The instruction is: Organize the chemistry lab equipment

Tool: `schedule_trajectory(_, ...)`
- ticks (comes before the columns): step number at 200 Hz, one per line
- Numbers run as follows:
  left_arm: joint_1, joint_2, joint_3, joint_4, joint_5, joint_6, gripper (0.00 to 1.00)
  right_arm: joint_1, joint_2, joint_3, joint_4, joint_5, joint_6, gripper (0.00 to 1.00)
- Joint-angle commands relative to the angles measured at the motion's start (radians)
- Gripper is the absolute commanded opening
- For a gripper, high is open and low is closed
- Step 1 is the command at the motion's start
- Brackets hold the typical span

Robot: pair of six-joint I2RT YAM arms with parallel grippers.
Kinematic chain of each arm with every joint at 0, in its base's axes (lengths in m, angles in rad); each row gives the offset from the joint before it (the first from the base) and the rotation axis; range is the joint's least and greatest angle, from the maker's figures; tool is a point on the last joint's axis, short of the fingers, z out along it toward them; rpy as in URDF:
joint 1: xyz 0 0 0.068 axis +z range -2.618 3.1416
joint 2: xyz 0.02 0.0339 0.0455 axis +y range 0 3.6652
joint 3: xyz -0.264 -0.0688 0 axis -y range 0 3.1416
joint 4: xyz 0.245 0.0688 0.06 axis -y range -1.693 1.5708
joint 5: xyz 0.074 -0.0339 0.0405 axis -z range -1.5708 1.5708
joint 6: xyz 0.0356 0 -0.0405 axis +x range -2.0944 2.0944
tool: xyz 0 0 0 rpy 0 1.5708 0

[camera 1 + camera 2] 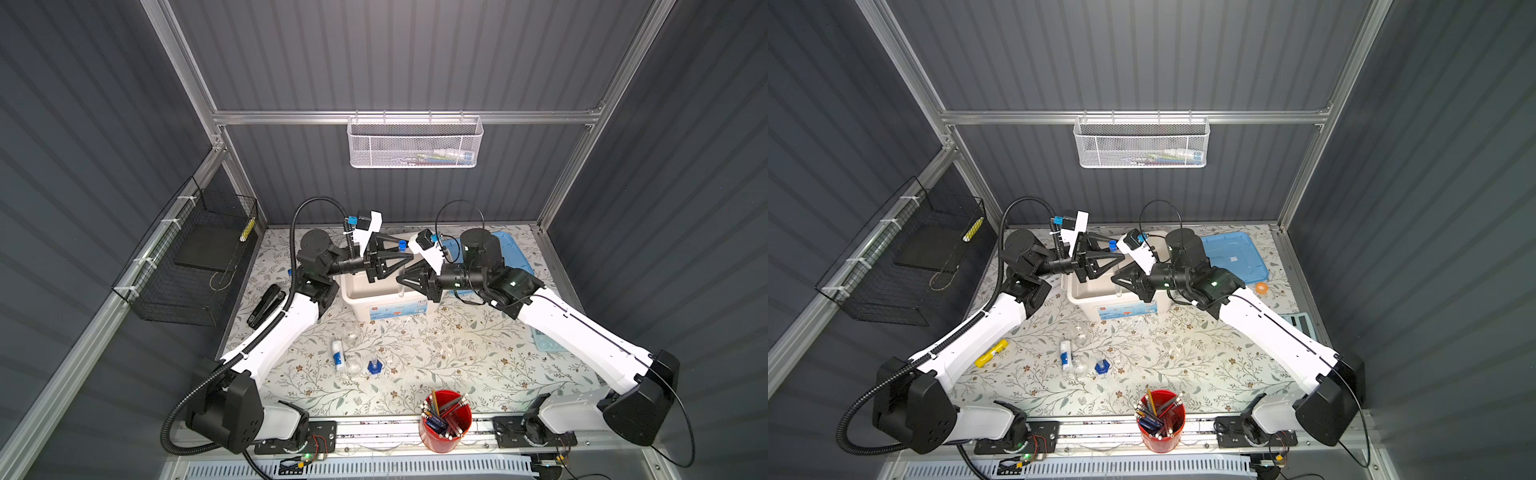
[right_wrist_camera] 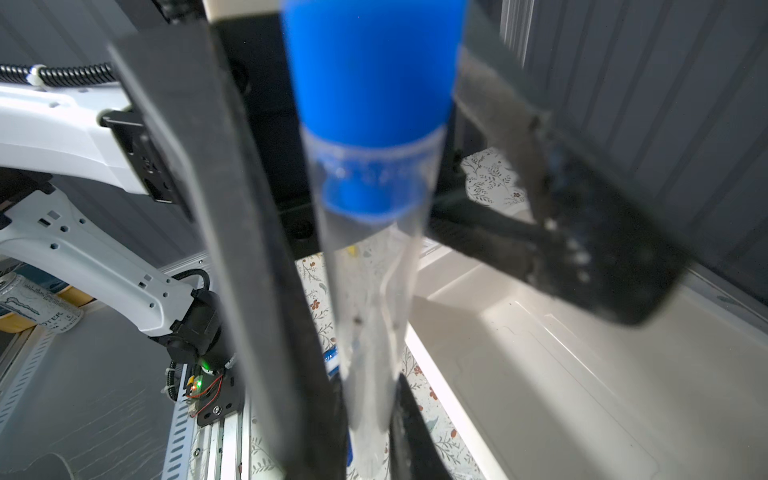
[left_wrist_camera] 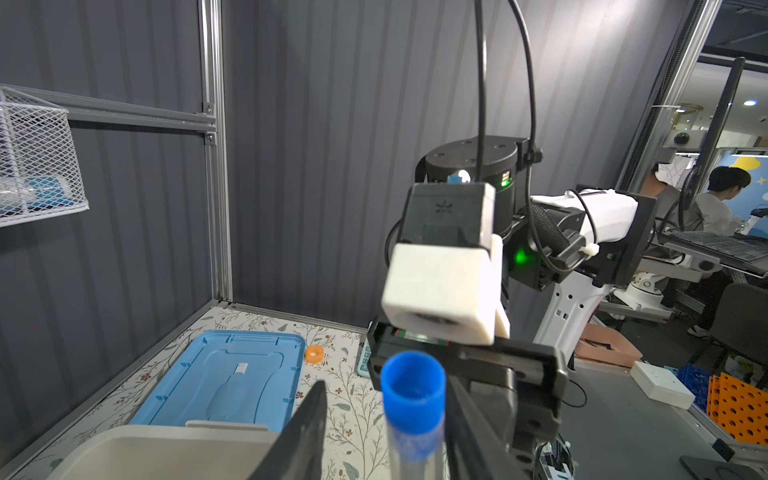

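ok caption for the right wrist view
Right gripper holds a blue-capped tube at the bin, left gripper open around the cap

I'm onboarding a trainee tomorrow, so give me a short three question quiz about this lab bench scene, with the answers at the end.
1. True or false: the red cup of pencils sits inside the white bin.
2. Which tool grips the blue-capped tube? A, the left tool; B, the right tool; C, neither.
3. Where is the measuring cylinder with the blue foot?
Key: 1, false: the red cup is at the front edge of the table. 2, B: the left tool's jaws flank the cap with a gap showing. 3, on the table, between the white bin and the red cup.
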Motion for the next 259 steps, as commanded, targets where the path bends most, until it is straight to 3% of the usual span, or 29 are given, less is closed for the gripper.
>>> schedule_trajectory(1, -0.009, 0.009, 0.04, -0.016, 0.024, 0.026, 0.44, 0.007, 0.015, 0.034, -0.012, -0.001, -0.015, 0.14)
schedule_trajectory(76, -0.015, 0.01, 0.052, -0.01, 0.031, 0.014, 0.34, 0.012, 0.033, 0.044, -0.012, 0.005, -0.02, 0.14)
schedule_trajectory(102, -0.015, 0.007, 0.061, -0.045, 0.035, 0.032, 0.22, 0.012, 0.033, 0.044, -0.012, 0.006, -0.02, 0.14)
schedule_trajectory(133, -0.015, 0.007, 0.064, -0.065, 0.034, 0.043, 0.16, 0.013, 0.034, 0.044, -0.012, 0.008, -0.02, 0.14)
schedule_trajectory(220, -0.014, -0.028, 0.065, -0.167, -0.022, 0.129, 0.07, 0.012, 0.03, 0.042, -0.018, 0.027, -0.023, 0.16)
schedule_trajectory(259, -0.014, -0.071, 0.072, -0.278, -0.08, 0.223, 0.06, 0.012, 0.024, 0.034, -0.012, 0.047, -0.02, 0.26)
